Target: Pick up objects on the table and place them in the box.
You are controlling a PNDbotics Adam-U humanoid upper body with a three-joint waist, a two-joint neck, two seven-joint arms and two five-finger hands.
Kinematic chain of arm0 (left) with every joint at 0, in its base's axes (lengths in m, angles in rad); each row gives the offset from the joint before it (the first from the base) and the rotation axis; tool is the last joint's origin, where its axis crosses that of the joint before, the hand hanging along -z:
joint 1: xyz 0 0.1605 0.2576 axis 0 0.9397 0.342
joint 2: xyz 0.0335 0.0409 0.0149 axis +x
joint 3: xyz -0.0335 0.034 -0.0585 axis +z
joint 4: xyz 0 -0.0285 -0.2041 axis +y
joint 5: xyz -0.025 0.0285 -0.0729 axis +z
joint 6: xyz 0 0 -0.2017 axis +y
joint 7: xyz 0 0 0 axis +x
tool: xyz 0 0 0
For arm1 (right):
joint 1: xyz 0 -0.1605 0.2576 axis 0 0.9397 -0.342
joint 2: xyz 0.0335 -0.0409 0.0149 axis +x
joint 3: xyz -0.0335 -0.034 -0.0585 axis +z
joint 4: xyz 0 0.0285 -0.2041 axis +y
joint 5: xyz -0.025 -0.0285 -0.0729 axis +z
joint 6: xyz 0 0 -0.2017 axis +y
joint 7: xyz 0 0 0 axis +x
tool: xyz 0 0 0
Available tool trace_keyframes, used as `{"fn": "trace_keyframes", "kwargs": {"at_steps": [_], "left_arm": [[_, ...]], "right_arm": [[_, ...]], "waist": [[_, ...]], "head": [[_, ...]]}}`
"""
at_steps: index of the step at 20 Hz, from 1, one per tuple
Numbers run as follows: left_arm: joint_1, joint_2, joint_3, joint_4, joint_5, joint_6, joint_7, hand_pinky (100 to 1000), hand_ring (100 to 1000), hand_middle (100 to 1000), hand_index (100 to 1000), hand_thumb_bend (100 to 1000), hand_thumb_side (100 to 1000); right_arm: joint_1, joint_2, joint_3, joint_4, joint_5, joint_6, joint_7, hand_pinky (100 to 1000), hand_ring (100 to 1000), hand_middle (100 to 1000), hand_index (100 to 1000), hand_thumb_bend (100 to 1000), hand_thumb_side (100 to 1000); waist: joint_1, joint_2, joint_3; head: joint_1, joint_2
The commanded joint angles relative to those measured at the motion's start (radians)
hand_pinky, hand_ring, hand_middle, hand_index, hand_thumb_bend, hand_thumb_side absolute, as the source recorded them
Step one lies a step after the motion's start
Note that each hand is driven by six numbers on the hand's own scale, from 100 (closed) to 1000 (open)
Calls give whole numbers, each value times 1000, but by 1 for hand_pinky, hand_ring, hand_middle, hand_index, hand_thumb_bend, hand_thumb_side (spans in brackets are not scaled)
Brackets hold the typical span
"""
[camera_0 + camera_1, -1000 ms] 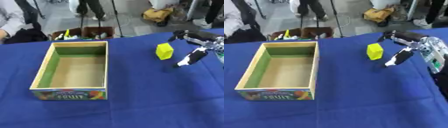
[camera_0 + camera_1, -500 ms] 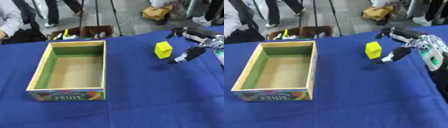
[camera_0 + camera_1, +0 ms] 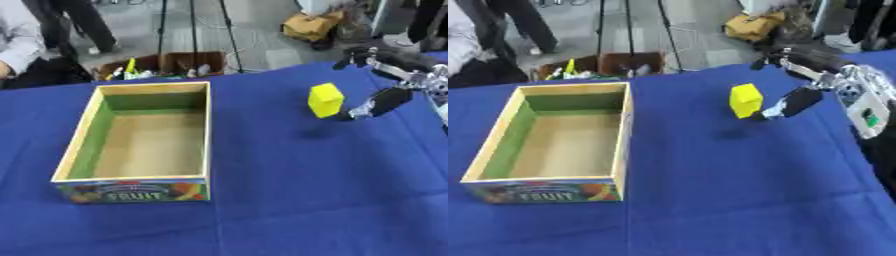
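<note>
On the right, above the blue table (image 3: 289, 200), the right hand (image 3: 385, 80) is open beside the yellow block (image 3: 325, 100). To do this well, it should carry the block left over the open box (image 3: 208, 125), then let go low.

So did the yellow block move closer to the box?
No. The yellow block, not held by the right robot hand, has stayed about as far from the fruit box.
</note>
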Motion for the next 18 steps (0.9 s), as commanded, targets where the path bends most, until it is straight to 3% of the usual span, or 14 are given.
{"fn": "trace_keyframes", "kwargs": {"at_steps": [1,9,18], "left_arm": [[1,7,1,-14,-2,-3,-4,327,416,467,632,224,705],[0,7,-1,-12,-1,-5,-6,327,416,467,632,223,706],[-11,2,-6,-10,-2,-12,-13,327,416,467,632,225,708]], "right_arm": [[-21,-41,-9,-21,-9,1,-8,790,1000,777,870,707,597],[-26,-40,-8,-18,-8,1,-10,792,1000,778,871,705,590],[-50,-50,-16,0,20,-8,-9,792,1000,787,875,701,575]], "waist": [[-5,-18,-1],[-5,-10,2],[-11,23,33]], "head": [[-3,-16],[-6,-24],[-45,-70]]}}
